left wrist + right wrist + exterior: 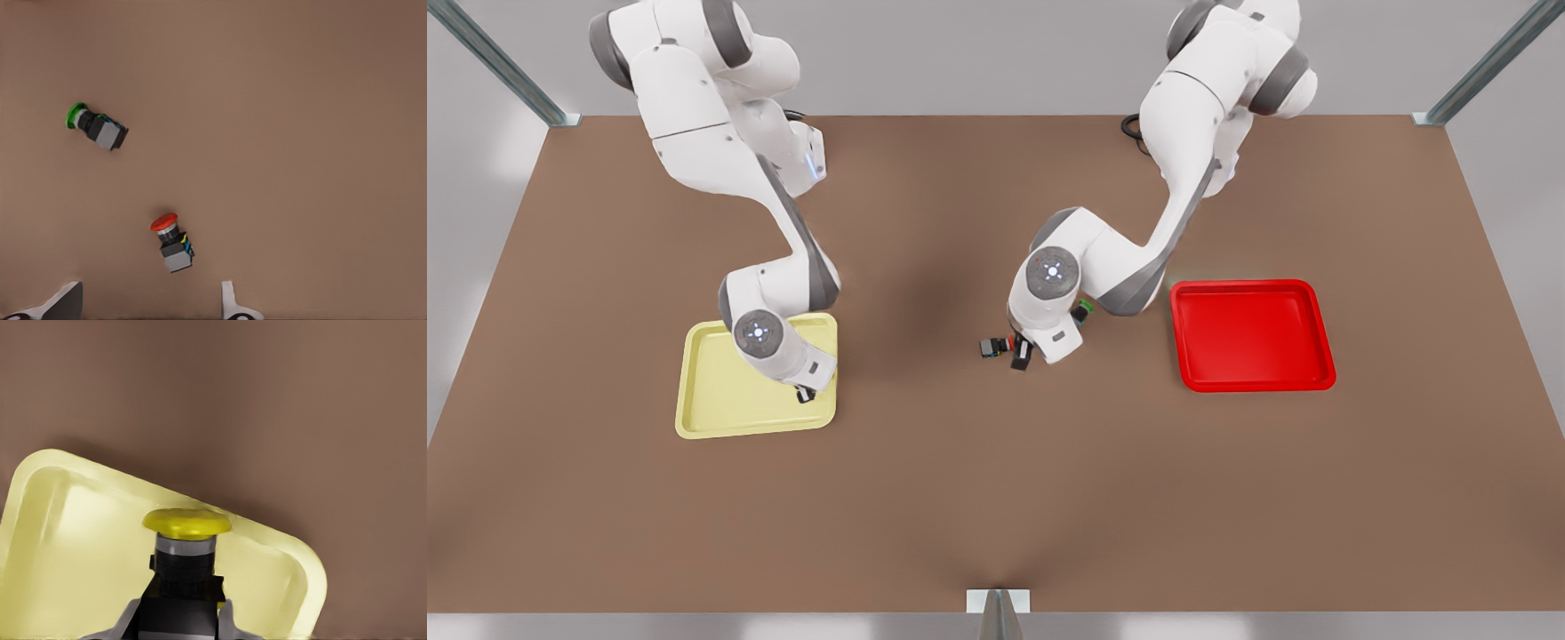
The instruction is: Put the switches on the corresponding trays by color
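right gripper (179,623) pinches yellow switch (185,553) above yellow tray (720,400); left gripper (150,303) spread over untouched red switch (171,240); red tray (1249,336) empty.

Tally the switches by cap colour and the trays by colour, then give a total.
Yellow switch: 1, held in the right gripper over the yellow tray
Red switch: 1
Green switch: 1
Yellow tray: 1
Red tray: 1
Total: 5
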